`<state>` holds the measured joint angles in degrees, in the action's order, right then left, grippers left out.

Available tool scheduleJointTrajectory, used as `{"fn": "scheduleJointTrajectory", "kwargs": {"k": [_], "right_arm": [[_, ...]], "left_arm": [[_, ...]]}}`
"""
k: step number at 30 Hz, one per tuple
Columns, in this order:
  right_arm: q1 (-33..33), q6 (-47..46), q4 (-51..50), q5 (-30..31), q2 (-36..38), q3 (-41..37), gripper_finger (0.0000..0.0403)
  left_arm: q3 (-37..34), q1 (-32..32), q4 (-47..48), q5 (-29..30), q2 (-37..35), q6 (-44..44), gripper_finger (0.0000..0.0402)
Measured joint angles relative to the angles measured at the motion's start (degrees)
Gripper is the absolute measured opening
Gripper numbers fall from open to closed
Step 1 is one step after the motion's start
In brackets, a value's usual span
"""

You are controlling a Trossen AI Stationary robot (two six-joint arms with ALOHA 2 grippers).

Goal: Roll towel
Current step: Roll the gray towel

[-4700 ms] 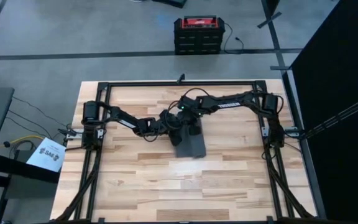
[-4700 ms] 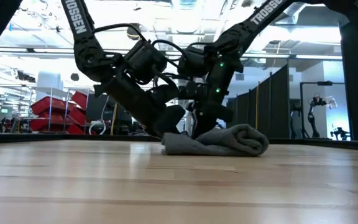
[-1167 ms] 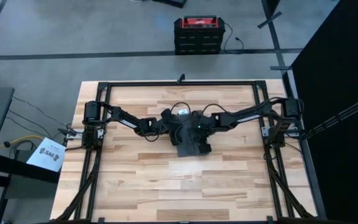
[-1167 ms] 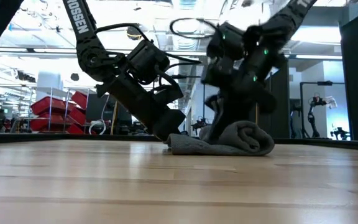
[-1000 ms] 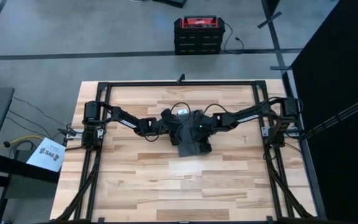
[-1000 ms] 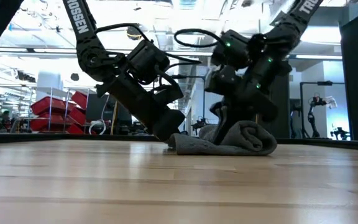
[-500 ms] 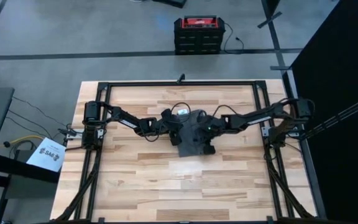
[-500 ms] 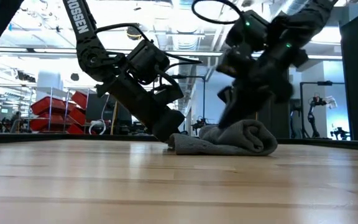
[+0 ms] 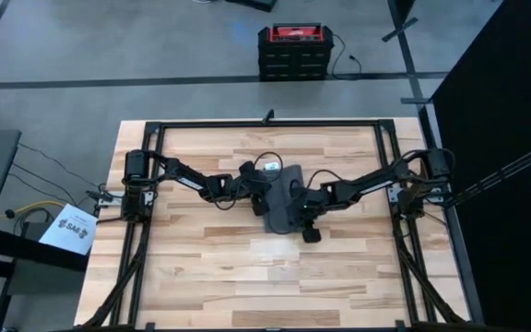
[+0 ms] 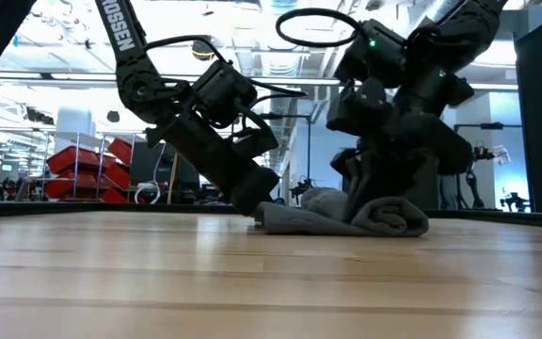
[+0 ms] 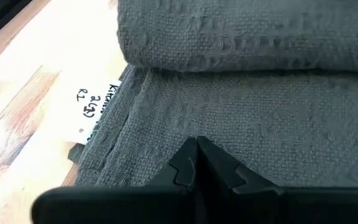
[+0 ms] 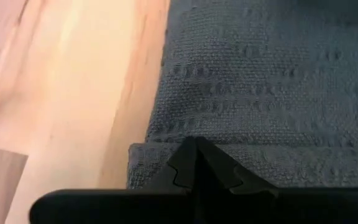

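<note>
The wooden tabletop (image 9: 247,277) carries a dark metal frame (image 9: 265,123) round its edges, and both arms reach from that frame's sides in toward the middle. There, between the two claws, lies the towel (image 9: 282,205) — dark grey, partly rolled, with the thick roll on the right claw's side and a flat tail of cloth running out toward the left claw. In the low view the roll (image 10: 384,215) shows as a rounded coil, and the flat tail (image 10: 294,219) lies thin on the wood. The left claw (image 9: 257,192) is down on the towel's flat end; its wrist view shows the two fingers (image 11: 194,165) pressed together with their tips on the cloth, just short of the roll. The right claw (image 9: 310,229) sits at the roll's opposite side, at the towel's near corner; its fingers (image 12: 194,163) are likewise pressed together, tips on the towel's edge where the cloth meets bare wood. Whether either claw has cloth pinched between its fingers cannot be told. Just beside the left claw, a small white tag (image 11: 96,101) with handwriting pokes out from the towel's edge onto the wood.
</note>
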<state>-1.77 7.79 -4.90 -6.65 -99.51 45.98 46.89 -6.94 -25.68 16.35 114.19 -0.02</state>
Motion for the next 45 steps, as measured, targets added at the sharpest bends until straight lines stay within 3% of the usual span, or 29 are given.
{"fn": "scheduleJointTrajectory", "kwargs": {"k": [12,19,26,31,34,36,39,45], "right_arm": [[1.5,1.7,-7.7,2.7,4.3,-0.4,0.0],[2.7,4.2,-5.2,2.9,5.3,-0.5,0.0],[4.3,8.6,2.7,3.0,5.7,0.3,0.0],[9.1,15.1,6.6,3.9,5.8,-0.3,0.0],[13.1,18.2,17.2,2.2,5.8,-4.2,0.0],[15.7,19.1,26.7,-2.4,5.3,-7.5,0.0],[18.7,17.7,33.1,-4.7,4.5,-9.5,0.0],[19.8,15.6,28.7,-4.8,4.6,-5.4,0.0]], "left_arm": [[0.1,0.0,0.5,0.0,0.0,3.1,0.0],[0.0,0.0,-0.1,0.0,0.0,4.0,0.0],[0.7,0.2,-1.2,-0.2,-1.6,7.3,0.0],[2.3,0.3,-0.6,-0.5,-5.6,11.8,0.0],[2.7,1.3,-1.4,-0.3,-8.9,12.9,0.0],[2.7,2.9,-1.0,-0.1,-10.2,12.8,0.0],[2.7,5.8,-2.8,-0.2,-10.7,9.6,0.0],[2.7,9.2,-9.7,-0.1,-3.2,-2.2,0.0]]}}
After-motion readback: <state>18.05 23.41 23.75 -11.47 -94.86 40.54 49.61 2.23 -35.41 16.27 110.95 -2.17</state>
